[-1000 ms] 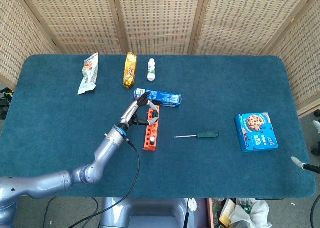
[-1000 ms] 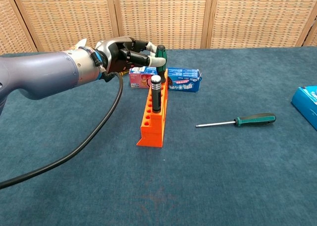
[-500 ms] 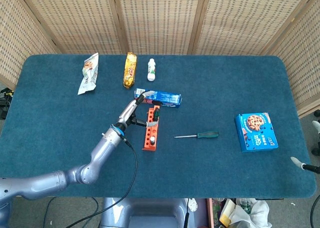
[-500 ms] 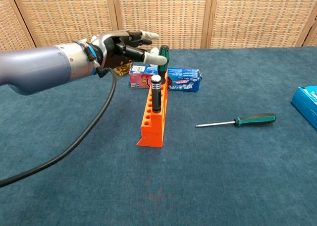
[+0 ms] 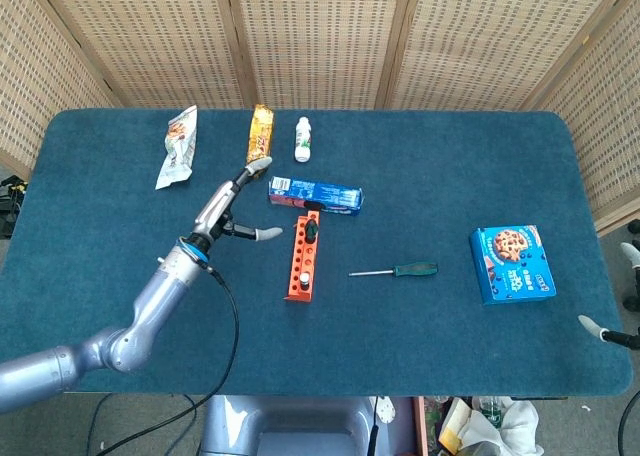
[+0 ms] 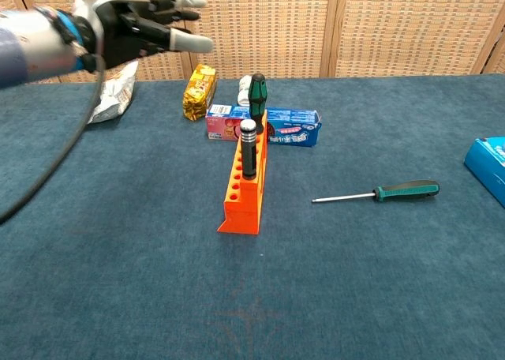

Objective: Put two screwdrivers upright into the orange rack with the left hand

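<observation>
Your left hand [image 6: 134, 24] is hanging above the worktop [image 5: 120, 246] to the left of the orange rack [image 5: 303, 261], fingers spread and holding nothing, which suits a hand that has no need to be gripping while both tools are standing by themselves. Two screwdrivers, the black-handled one [image 6: 248, 147] and the green-handled one [image 6: 257, 98], are sitting upright in the rack's holes, so the task looks done. A third, the green-handled screwdriver [image 5: 395, 271], is lying flat well to the right, apparently surplus; your right hand is not showing clearly.
</observation>
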`<state>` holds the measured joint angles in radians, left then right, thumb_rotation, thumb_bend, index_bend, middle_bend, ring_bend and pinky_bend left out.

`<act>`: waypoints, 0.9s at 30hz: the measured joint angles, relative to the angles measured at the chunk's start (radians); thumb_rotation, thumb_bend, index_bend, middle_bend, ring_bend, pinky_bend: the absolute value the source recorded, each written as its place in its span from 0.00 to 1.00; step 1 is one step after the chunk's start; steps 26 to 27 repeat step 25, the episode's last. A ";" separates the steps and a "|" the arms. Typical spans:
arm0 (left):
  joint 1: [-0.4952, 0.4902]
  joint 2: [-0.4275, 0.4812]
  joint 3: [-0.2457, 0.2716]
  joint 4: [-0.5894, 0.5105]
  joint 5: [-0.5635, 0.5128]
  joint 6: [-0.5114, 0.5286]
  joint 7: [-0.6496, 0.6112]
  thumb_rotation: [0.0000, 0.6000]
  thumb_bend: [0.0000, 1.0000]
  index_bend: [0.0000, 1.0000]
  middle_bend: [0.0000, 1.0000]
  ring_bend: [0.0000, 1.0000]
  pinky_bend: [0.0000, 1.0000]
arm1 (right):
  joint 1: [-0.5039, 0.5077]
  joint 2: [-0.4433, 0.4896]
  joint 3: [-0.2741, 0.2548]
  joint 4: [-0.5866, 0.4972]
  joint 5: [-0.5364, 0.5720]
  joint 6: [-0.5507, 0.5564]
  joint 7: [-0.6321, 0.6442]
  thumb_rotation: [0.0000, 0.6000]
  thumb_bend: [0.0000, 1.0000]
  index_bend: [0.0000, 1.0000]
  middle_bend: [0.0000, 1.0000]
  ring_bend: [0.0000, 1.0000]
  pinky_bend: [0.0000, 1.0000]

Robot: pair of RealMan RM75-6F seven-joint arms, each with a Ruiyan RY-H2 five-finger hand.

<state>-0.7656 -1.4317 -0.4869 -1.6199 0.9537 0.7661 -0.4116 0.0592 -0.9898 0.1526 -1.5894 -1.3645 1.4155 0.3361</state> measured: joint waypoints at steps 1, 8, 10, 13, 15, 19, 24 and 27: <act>0.010 0.026 0.004 -0.012 0.007 0.003 0.008 1.00 0.00 0.00 0.00 0.00 0.00 | -0.001 0.000 -0.001 -0.001 -0.002 0.002 -0.002 1.00 0.00 0.00 0.00 0.00 0.00; 0.168 0.277 0.070 -0.128 0.101 0.143 0.129 1.00 0.00 0.00 0.00 0.00 0.00 | -0.005 -0.002 -0.004 -0.011 -0.008 0.016 -0.021 1.00 0.00 0.00 0.00 0.00 0.00; 0.219 0.323 0.097 -0.141 0.131 0.210 0.173 1.00 0.00 0.00 0.00 0.00 0.00 | -0.006 -0.003 -0.004 -0.013 -0.009 0.020 -0.031 1.00 0.00 0.00 0.00 0.00 0.00; 0.308 0.365 0.151 -0.152 0.174 0.340 0.264 1.00 0.00 0.00 0.00 0.00 0.00 | -0.007 -0.006 -0.006 -0.017 -0.012 0.026 -0.048 1.00 0.00 0.00 0.00 0.00 0.00; 0.382 0.390 0.197 -0.161 0.199 0.430 0.314 1.00 0.00 0.00 0.00 0.00 0.00 | -0.007 -0.009 -0.008 -0.020 -0.017 0.030 -0.065 1.00 0.00 0.00 0.00 0.00 0.00; 0.516 0.417 0.271 -0.161 0.246 0.581 0.359 1.00 0.00 0.00 0.00 0.00 0.00 | -0.007 -0.018 -0.014 -0.028 -0.033 0.044 -0.111 1.00 0.00 0.00 0.00 0.00 0.00; 0.627 0.389 0.346 -0.108 0.301 0.758 0.451 1.00 0.00 0.00 0.00 0.00 0.00 | -0.012 -0.036 -0.022 -0.042 -0.062 0.083 -0.189 1.00 0.00 0.00 0.00 0.00 0.00; 0.638 0.379 0.358 -0.099 0.314 0.782 0.469 1.00 0.00 0.00 0.00 0.00 0.00 | -0.015 -0.038 -0.024 -0.045 -0.068 0.093 -0.199 1.00 0.00 0.00 0.00 0.00 0.00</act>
